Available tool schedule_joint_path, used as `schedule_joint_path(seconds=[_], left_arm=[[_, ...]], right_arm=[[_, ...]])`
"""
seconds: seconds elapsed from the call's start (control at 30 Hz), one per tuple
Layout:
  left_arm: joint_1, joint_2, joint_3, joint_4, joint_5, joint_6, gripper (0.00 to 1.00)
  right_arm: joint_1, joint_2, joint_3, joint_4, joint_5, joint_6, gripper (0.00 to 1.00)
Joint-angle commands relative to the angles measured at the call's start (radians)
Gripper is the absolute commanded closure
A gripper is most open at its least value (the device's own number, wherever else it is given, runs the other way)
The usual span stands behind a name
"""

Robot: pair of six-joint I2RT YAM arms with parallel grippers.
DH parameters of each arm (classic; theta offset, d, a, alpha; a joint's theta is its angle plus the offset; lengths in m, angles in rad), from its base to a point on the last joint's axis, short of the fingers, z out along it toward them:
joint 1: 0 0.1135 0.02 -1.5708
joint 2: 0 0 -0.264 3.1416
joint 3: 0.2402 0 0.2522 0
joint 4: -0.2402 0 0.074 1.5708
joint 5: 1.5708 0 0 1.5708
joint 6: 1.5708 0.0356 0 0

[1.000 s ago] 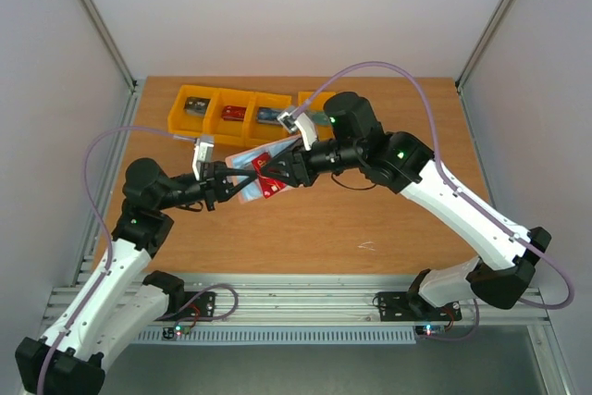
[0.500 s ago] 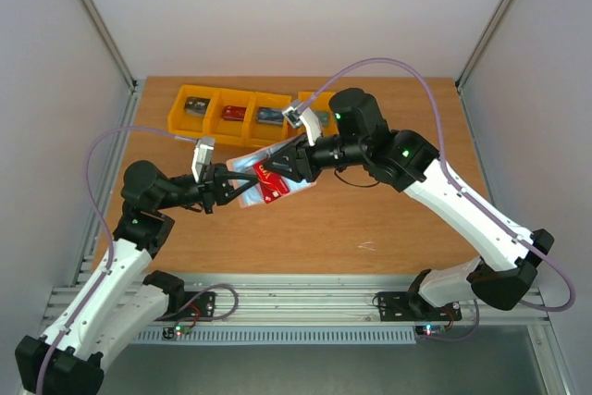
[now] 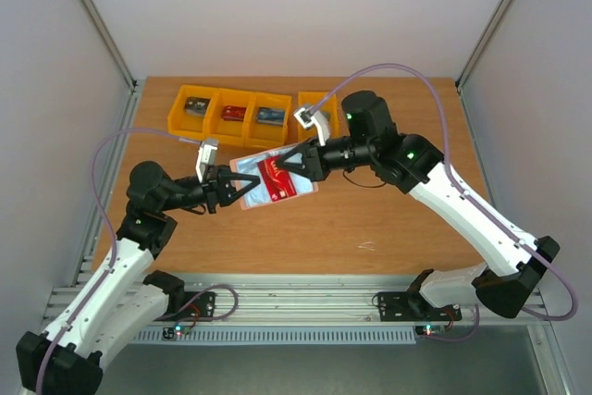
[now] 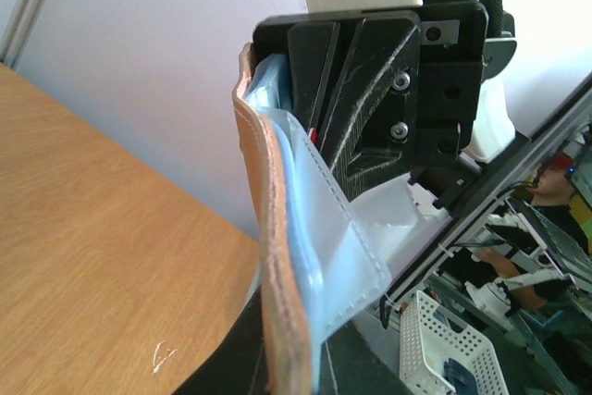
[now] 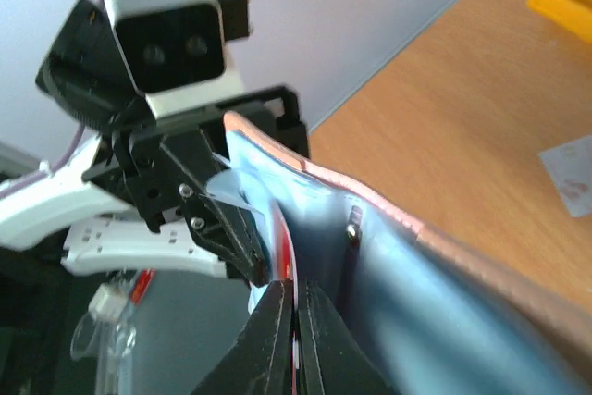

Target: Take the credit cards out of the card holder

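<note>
Above the wooden surface, near its centre, the card holder is held open in the air. A red credit card lies on its inner side, pinched by the closed right claw from 2 o'clock. The left claw grips the holder's 9 o'clock edge. Orange bins stand at 11 o'clock.

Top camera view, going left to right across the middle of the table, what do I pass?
left gripper → card holder → right gripper. The red card overlaps the card holder and the right gripper, so I left it out.
</note>
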Motion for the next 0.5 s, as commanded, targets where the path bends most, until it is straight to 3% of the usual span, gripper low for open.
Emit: schedule_joint_path(seconds=[0.0, 0.13, 0.2, 0.37, 0.47], left_arm=[[0.006, -0.010, -0.030, 0.036, 0.003, -0.001, 0.87], [0.006, -0.010, -0.036, 0.036, 0.008, -0.003, 0.87], [0.005, -0.012, -0.041, 0.003, -0.016, -0.002, 0.95], [0.007, 0.027, -0.066, -0.415, -0.339, 0.098, 1.00], [0.003, 0.117, -0.186, -0.260, -0.300, 0.117, 1.00]], right_arm=[[-0.065, -0.060, -0.019, 0.077, 0.041, 0.103, 0.99], [-0.070, -0.068, -0.010, 0.073, 0.077, 0.115, 0.99], [-0.085, -0.075, -0.001, 0.065, 0.099, 0.146, 0.99], [-0.130, -0.143, -0.018, 0.039, 0.278, 0.265, 0.99], [-0.134, -0.191, -0.035, -0.028, 0.415, 0.321, 0.99]])
